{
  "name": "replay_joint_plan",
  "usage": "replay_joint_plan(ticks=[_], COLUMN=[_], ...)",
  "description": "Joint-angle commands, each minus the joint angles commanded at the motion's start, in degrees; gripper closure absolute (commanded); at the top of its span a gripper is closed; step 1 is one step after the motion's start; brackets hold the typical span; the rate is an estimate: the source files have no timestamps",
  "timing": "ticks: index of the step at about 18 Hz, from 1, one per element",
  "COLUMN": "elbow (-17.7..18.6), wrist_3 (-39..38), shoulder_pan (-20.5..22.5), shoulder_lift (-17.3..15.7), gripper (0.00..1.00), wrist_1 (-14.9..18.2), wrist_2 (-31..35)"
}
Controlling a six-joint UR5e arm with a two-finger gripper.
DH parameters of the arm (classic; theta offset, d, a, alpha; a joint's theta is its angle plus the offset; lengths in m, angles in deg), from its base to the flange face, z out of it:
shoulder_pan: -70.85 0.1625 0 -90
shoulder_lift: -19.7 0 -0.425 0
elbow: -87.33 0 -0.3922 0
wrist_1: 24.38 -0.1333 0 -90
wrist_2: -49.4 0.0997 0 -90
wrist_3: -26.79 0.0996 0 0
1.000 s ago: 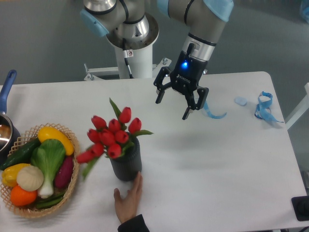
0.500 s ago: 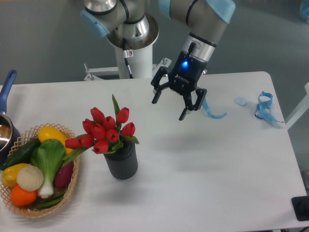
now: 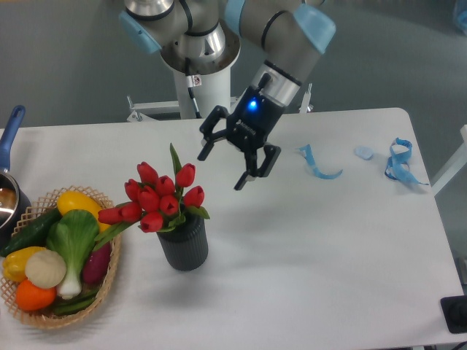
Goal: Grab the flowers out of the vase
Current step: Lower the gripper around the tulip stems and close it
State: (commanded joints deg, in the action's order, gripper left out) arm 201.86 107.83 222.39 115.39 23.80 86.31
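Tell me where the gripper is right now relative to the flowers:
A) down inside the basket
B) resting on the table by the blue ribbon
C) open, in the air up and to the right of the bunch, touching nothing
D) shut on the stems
C: the gripper hangs with its jaws spread, clear of the flowers, which sit in the vase.

Red tulip flowers [image 3: 159,198] with green leaves stand upright in the dark ribbed vase [image 3: 184,244].
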Motion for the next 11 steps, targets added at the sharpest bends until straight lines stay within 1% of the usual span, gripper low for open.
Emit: replay_joint_plan(ticks=[2,5,7,9,11], elbow=[-0.3,-0.8,-1.6,-1.9,-3.2], wrist_3=[-0.1,-0.1,-0.1,-0.1,-0.3], shoulder_pan=[-1.2,-1.9,-3.3,-3.5,-4.7], shoulder_lift=[0.9,1.5,3.0,3.4,5.4], gripper=[0.0,0.0,0.0,0.0,0.0], wrist_1=[-0.2,-0.2,-0.2,-0.2,-0.8], wrist_2=[0.0,0.0,-0.1,-0.1,0.0])
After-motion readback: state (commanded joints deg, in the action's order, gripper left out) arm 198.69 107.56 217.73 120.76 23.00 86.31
